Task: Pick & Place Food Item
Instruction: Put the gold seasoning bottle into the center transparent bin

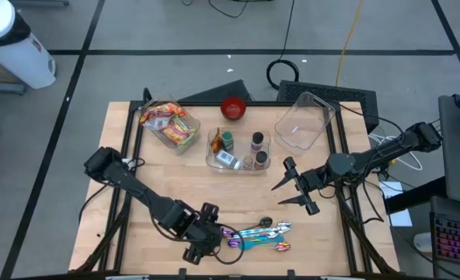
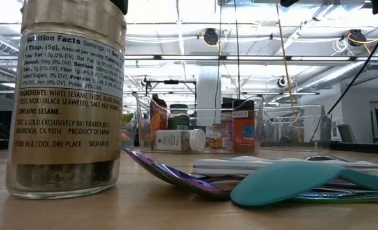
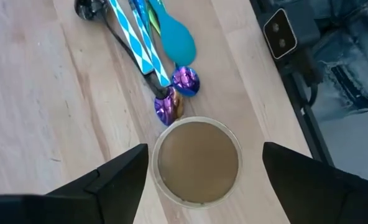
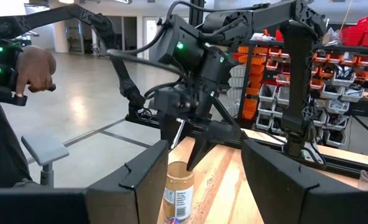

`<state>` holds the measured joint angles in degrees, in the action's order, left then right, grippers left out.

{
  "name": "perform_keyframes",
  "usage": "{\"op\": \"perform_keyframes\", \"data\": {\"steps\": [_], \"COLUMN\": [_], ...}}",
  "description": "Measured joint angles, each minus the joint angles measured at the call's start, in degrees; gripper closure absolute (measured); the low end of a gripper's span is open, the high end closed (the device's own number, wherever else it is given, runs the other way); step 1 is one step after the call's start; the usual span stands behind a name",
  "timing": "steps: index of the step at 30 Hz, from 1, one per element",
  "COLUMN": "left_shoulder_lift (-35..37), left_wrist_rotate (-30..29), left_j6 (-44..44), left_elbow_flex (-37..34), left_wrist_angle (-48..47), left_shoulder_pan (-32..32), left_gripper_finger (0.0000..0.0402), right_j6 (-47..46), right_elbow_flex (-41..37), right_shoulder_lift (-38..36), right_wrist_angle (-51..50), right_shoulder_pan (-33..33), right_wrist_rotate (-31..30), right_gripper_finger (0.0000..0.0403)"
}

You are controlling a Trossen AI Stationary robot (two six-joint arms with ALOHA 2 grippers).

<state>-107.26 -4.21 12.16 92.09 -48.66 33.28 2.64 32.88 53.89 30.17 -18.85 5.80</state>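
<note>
The seasoning jar (image 3: 197, 160) stands upright on the table (image 1: 175, 175) at about 6 o'clock, just beside the spoons (image 1: 259, 234). The left gripper (image 1: 206, 231) hangs over it, fingers (image 3: 119, 180) spread wide to either side and touching nothing. The right gripper (image 1: 293, 187) waits at 3 o'clock, fingers spread, holding nothing.

Left arm: reaches from the worktop's left side toward the front edge, elbow bent, wrist angled down.
Left pincer (image 1: 207, 237): low at the worktop's front centre, fingers (image 3: 119, 180) spread wide apart, pointing down.
Right arm: comes in from the right edge, stretched level toward the middle.
Right pincer (image 1: 292, 185): held above the worktop right of centre, fingers (image 4: 140, 177) splayed open, gripping nothing.
</note>
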Motion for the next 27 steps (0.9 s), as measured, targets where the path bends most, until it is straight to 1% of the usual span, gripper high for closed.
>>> {"op": "perform_keyframes", "data": {"steps": [4, 8, 18, 27], "left_shoulder_lift": [-1.86, -3.06, -3.10, -3.15], "left_wrist_rotate": [-0.03, -0.16, -0.37, 0.52], "left_j6": [-0.64, -0.96, -1.40, -1.46], "left_elbow_flex": [0.00, 0.00, -0.06, -3.83], "left_wrist_angle": [-1.30, -1.92, -1.38, -0.90], "left_shoulder_pan": [-0.15, -0.42, -0.53, -1.36], "left_gripper_finger": [0.0074, 0.0081, 0.0091, 0.0091], "right_j6": [0.00, 0.00, 0.02, 0.02], "right_elbow_flex": [0.00, 0.00, 0.00, 0.00], "right_shoulder_lift": [0.02, 0.00, 0.00, 0.00], "right_wrist_angle": [0.00, 0.00, -0.02, 0.00], "right_shoulder_pan": [0.01, 0.01, 0.00, 0.00], "right_wrist_rotate": [0.00, 0.00, 0.00, 0.00], "right_gripper_finger": [0.0206, 0.0206, 0.0206, 0.0206]}}
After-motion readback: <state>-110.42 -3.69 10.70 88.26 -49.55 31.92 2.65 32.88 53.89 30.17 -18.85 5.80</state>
